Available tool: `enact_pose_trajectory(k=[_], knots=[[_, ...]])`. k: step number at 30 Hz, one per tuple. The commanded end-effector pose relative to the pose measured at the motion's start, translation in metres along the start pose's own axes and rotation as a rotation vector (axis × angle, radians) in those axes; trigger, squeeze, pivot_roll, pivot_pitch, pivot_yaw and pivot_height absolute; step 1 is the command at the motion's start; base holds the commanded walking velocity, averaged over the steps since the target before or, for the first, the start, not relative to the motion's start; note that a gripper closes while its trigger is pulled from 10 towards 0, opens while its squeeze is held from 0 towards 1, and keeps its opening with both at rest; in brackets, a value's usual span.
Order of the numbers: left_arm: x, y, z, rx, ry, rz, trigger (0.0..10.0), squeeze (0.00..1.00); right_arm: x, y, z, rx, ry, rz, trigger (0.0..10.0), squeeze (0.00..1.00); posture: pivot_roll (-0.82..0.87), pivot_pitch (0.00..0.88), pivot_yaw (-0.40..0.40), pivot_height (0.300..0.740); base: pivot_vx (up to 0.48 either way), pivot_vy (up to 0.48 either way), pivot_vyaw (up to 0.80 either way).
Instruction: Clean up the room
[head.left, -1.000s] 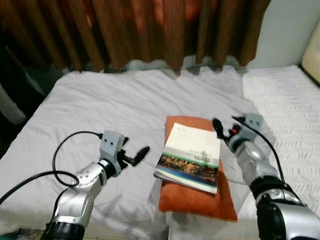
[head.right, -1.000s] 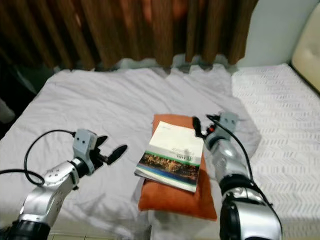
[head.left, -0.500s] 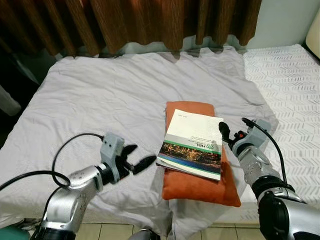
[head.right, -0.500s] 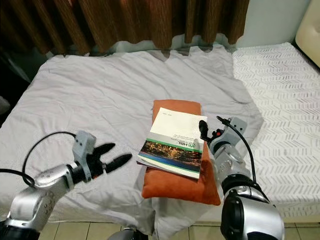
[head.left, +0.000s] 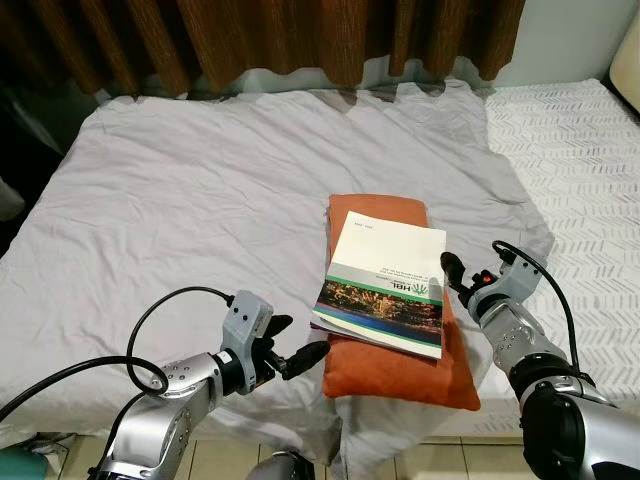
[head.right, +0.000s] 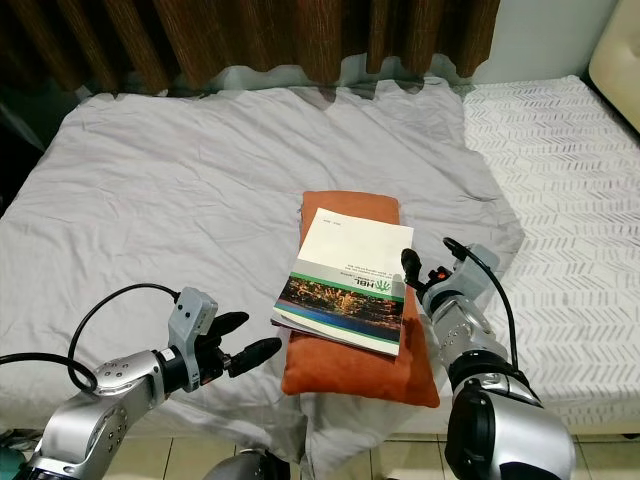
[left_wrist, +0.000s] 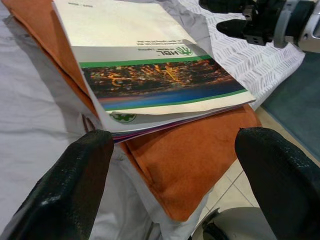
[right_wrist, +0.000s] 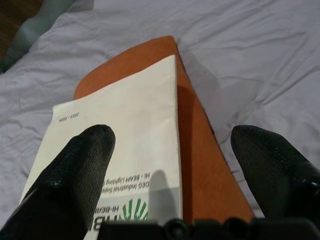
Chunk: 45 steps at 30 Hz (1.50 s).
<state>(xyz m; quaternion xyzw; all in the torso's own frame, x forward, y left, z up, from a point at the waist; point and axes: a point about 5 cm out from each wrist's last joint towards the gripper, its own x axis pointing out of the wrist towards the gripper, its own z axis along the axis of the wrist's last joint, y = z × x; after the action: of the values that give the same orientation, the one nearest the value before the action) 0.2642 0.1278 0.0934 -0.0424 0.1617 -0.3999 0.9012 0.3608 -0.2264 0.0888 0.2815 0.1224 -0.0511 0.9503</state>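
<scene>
flanking a magazine lying on an orange cushion on the bed, the left claw and right claw are both hanging released. the pickup is likely just beginning, needing one claw clenching the magazine's edge.

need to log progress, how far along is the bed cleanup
Nothing looks put away yet: the booklet lies on the orange cushion on the grey sheet. In hand: left gripper and right gripper flank the pair, open, holding nothing. Left: grasping and removing both.

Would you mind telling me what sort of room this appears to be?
Most likely a bedroom: a bed with a rumpled grey sheet, brown curtains behind it, and an orange cushion lying on top.
</scene>
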Motion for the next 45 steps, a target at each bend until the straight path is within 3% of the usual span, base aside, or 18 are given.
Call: enact_pose_trajectory(k=[1, 9, 10, 11, 13, 14, 16, 17, 18, 21, 25, 28, 30, 31, 33, 38, 45], knots=[[-0.001, -0.002, -0.007, 0.000, 0.023, 0.008, 10.0, 0.00, 0.000, -0.001, -0.005, 0.025, 0.029, 0.007, 10.0, 0.00, 0.09, 0.206, 0.054, 0.740, 0.000, 0.000, 0.00], [0.001, -0.008, -0.014, -0.007, 0.023, 0.012, 10.0, 0.00, -0.002, -0.004, -0.010, 0.038, 0.071, 0.010, 10.0, 0.00, 0.09, 0.203, 0.027, 0.740, 0.000, 0.000, 0.00], [0.002, -0.008, -0.014, -0.008, 0.022, 0.014, 10.0, 0.00, -0.003, -0.005, -0.013, 0.028, 0.081, 0.007, 10.0, 0.00, 0.09, 0.200, 0.024, 0.740, 0.000, 0.000, 0.00], [0.003, -0.009, -0.016, 0.005, 0.024, 0.020, 10.0, 0.00, -0.004, -0.006, -0.015, -0.048, 0.094, 0.004, 10.0, 0.00, 0.09, 0.195, 0.022, 0.740, 0.000, 0.000, 0.00], [0.003, -0.009, -0.016, 0.005, 0.024, 0.020, 10.0, 0.00, -0.004, -0.006, -0.015, -0.048, 0.094, 0.004, 10.0, 0.00, 0.09, 0.195, 0.022, 0.740, 0.000, 0.000, 0.00], [0.003, -0.009, -0.016, 0.026, 0.023, 0.038, 10.0, 0.00, -0.004, -0.008, -0.015, -0.149, 0.088, -0.009, 10.0, 0.00, 0.09, 0.188, 0.020, 0.740, 0.000, 0.000, 0.00], [0.003, -0.009, -0.016, 0.026, 0.023, 0.038, 10.0, 0.00, -0.004, -0.008, -0.015, -0.149, 0.088, -0.009, 10.0, 0.00, 0.09, 0.188, 0.020, 0.740, 0.000, 0.000, 0.00], [0.004, -0.008, -0.015, 0.049, 0.004, 0.093, 10.0, 0.00, -0.004, -0.007, -0.014, -0.239, 0.067, -0.005, 10.0, 0.00, 0.08, 0.182, 0.022, 0.740, 0.000, 0.000, 0.00], [0.004, -0.008, -0.015, 0.049, 0.004, 0.093, 10.0, 0.00, -0.004, -0.007, -0.014, -0.239, 0.067, -0.005, 10.0, 0.00, 0.08, 0.182, 0.022, 0.740, 0.000, 0.000, 0.00], [0.012, -0.002, -0.009, 0.092, -0.070, 0.241, 10.0, 0.00, -0.008, -0.006, -0.016, -0.400, 0.021, 0.031, 10.0, 0.00, 0.06, 0.158, 0.029, 0.740, 0.000, -0.145, 0.00], [0.015, 0.000, -0.006, 0.116, -0.094, 0.295, 10.0, 0.00, -0.011, -0.009, -0.014, -0.452, -0.026, 0.004, 10.0, 0.00, 0.05, 0.143, 0.028, 0.740, 0.000, -0.435, 0.00], [0.012, 0.005, 0.000, 0.089, -0.181, 0.415, 10.0, 0.00, -0.028, -0.011, -0.012, -0.660, -0.189, 0.010, 10.0, 0.00, 0.02, 0.112, 0.020, 0.740, 0.000, -0.432, 0.00], [0.014, 0.005, -0.001, 0.083, -0.204, 0.442, 10.0, 0.00, -0.043, -0.011, -0.020, -0.732, -0.248, 0.030, 10.0, 0.00, 0.00, 0.094, 0.020, 0.740, 0.000, -0.428, 0.00], [0.014, 0.005, -0.001, 0.083, -0.204, 0.442, 10.0, 0.00, -0.043, -0.011, -0.020, -0.732, -0.248, 0.030, 10.0, 0.00, 0.00, 0.094, 0.020, 0.740, 0.000, -0.428, 0.00], [0.024, -0.001, -0.002, 0.076, -0.216, 0.425, 10.0, 0.00, -0.061, -0.017, -0.037, -0.722, -0.240, 0.034, 10.0, 0.00, -0.02, 0.078, 0.024, 0.740, 0.000, -0.428, 0.00], [0.033, -0.003, -0.001, 0.075, -0.215, 0.404, 10.0, 0.00, -0.063, -0.022, -0.050, -0.660, -0.176, 0.026, 10.0, 0.00, -0.05, 0.057, 0.041, 0.740, 0.000, -0.423, 0.00], [0.032, 0.020, 0.004, 0.118, -0.197, 0.491, 10.0, 0.00, -0.050, 0.003, -0.032, -0.532, -0.177, 0.122, 10.0, 0.00, -0.05, 0.033, 0.045, 0.740, 0.035, -0.059, 0.00]])
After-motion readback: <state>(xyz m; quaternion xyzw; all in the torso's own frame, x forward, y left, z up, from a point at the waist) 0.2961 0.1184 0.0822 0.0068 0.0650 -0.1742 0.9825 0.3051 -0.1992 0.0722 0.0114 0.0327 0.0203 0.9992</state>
